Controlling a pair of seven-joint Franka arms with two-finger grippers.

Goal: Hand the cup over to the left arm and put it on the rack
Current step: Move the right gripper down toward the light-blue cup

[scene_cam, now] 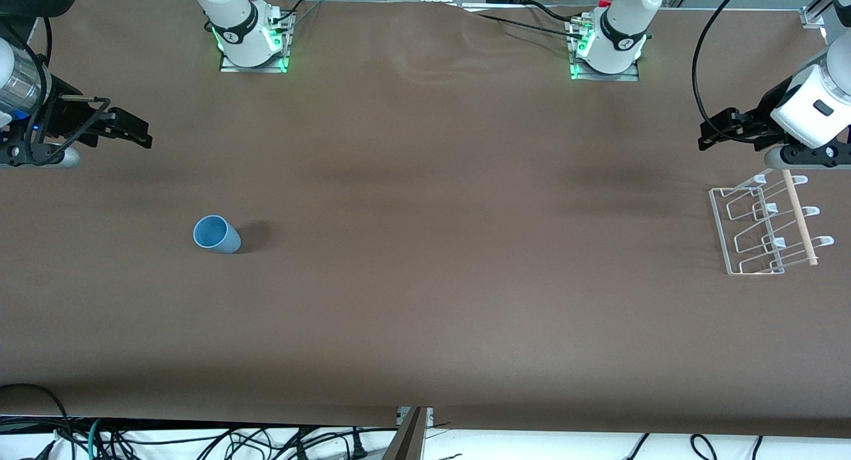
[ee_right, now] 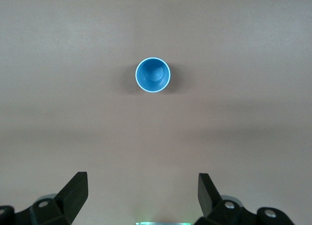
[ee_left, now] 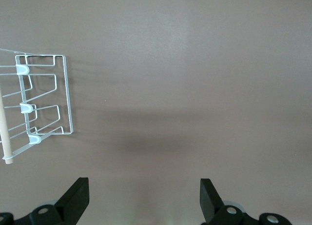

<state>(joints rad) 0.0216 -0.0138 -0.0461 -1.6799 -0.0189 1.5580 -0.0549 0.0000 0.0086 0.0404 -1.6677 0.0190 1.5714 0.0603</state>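
The light-blue cup (scene_cam: 216,234) stands upright with its mouth up on the brown table, toward the right arm's end. It also shows in the right wrist view (ee_right: 153,75). My right gripper (scene_cam: 139,133) hangs open and empty above the table at that end, apart from the cup; in its own view (ee_right: 142,193) nothing is between the jaws. The white wire rack (scene_cam: 738,230) with its wooden rod (scene_cam: 798,217) lies at the left arm's end and shows in the left wrist view (ee_left: 66,98). My left gripper (scene_cam: 710,133) is open and empty in the air beside the rack, as its own view (ee_left: 145,195) shows.
The two arm bases (scene_cam: 252,44) (scene_cam: 608,51) stand along the table's edge farthest from the front camera. Cables (scene_cam: 199,440) lie below the table's near edge. The brown table cloth (scene_cam: 452,247) between cup and rack is bare.
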